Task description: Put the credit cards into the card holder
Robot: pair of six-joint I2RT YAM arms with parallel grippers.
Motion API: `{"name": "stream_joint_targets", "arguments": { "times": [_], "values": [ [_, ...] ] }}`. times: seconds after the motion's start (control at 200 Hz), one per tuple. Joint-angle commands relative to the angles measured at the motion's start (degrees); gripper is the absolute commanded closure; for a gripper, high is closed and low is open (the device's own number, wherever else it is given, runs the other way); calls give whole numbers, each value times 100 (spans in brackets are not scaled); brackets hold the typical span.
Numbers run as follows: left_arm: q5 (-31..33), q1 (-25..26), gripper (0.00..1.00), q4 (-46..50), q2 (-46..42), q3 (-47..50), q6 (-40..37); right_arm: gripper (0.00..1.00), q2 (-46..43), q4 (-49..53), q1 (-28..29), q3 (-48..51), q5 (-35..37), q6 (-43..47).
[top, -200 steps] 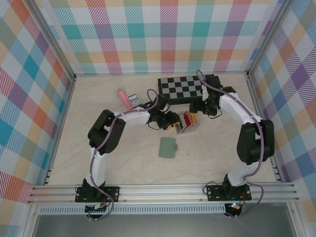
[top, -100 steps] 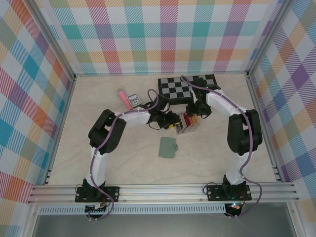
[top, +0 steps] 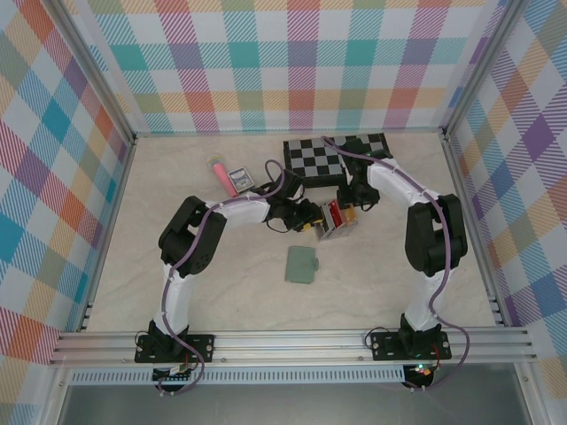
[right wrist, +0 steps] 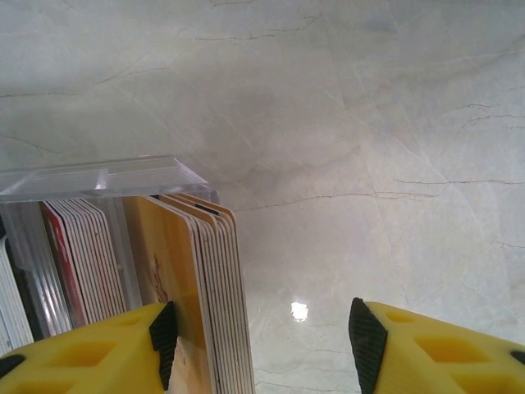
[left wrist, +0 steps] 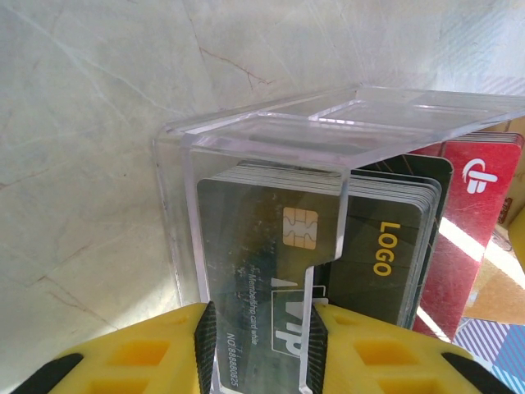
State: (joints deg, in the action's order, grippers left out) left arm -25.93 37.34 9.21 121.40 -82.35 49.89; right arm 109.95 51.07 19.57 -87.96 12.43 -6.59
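A clear slotted rack [top: 335, 221] stands mid-table with the credit cards upright in it: black ones [left wrist: 385, 238], red ones [left wrist: 476, 205] and a yellow-orange stack [right wrist: 184, 279]. My left gripper [top: 310, 218] [left wrist: 262, 349] is shut on the rack's clear front wall, a black card just behind it. My right gripper [top: 348, 210] [right wrist: 261, 328] is open at the rack's other end. Its left pad touches the orange stack's face, and its right pad stands well off over bare table. The sage-green card holder [top: 301, 264] lies closed nearer the arms' bases, untouched.
A chessboard [top: 332, 158] lies at the back behind the right arm. A pink tube [top: 217, 170] and a small dark packet with a white face [top: 239, 180] sit at the back left. Plaid walls close in the table's sides and back.
The right arm has swung left from beside the chessboard to the rack's orange end, its jaws narrowing. The left arm and the rack have stayed put.
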Motion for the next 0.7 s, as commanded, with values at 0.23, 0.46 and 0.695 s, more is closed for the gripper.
{"name": "stream_joint_targets", "arguments": {
  "times": [0.23,0.46,0.695],
  "values": [
    [97,-19,65,415,133,34,-67,58,-147,208,79,-156,155,102],
    [80,-16,65,415,138,34,-67,68,-141,244,107,-217,145,99],
    [70,-16,65,412,154,26,-71,75,-130,293,116,-239,180,92]
  ]
}}
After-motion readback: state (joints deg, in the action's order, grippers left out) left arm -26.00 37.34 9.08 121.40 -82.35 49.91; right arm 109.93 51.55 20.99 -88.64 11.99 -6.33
